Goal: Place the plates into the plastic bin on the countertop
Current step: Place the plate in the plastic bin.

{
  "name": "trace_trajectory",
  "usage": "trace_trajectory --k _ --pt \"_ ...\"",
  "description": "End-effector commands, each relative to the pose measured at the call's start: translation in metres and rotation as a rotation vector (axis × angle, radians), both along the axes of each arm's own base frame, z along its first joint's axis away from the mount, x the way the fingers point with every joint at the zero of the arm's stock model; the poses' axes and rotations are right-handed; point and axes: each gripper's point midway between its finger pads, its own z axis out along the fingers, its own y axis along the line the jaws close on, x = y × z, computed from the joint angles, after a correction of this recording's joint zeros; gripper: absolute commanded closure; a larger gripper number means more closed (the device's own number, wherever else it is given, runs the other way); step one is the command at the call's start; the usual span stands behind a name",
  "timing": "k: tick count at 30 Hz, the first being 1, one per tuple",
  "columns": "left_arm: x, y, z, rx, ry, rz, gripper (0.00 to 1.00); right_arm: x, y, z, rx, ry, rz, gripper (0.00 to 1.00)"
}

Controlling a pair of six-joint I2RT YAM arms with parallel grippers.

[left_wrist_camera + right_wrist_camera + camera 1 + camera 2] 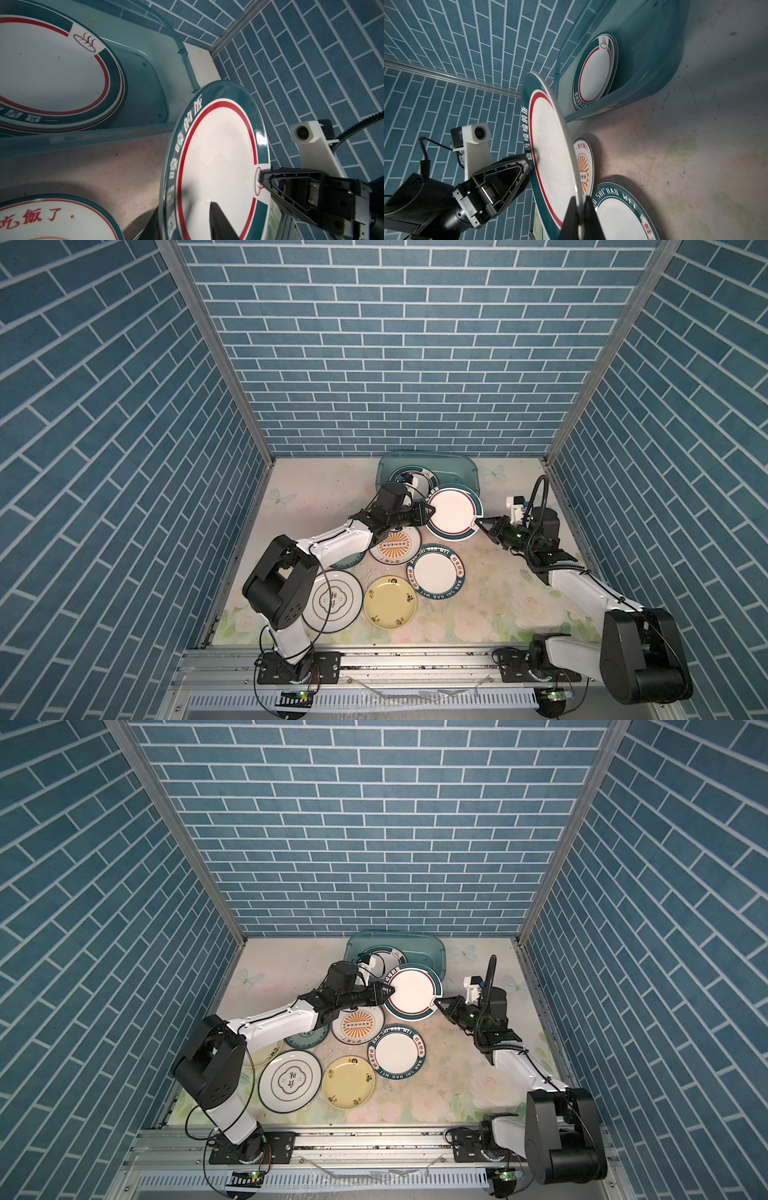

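Right claw (478, 523) pinching right rim of white round plate (452, 510), teal border, red ring; plate in air, tilted. Left claw (429, 512) straddles opposite rim: clamped or not, cannot tell. Just beyond, translucent teal plastic bin (461, 466) at far side of floral desk (498, 597), matching plate (52, 68) inside. Orange sunburst plate (395, 546) flat on desk, just nearer.

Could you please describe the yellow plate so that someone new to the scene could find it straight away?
Start at the floral countertop and look to its near edge, away from the teal plastic bin. There the yellow plate lies flat beside a white emblem plate and a teal-rimmed lettered plate; it alone is pale yellow all over.
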Motion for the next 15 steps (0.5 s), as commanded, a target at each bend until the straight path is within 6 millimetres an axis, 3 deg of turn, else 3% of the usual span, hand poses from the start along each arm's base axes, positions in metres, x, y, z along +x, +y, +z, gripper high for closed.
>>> trace_trajectory --k 1,15 --pt "-0.0008 -0.0027 0.0005 -0.001 -0.004 -0.009 0.63 0.0067 0.0059 0.0252 0.038 -0.066 0.013 1.00" --pt "0.0009 -0.0029 -0.0015 0.006 0.007 -0.006 0.77 0.0076 0.0092 0.0220 0.038 -0.048 0.024 1.00"
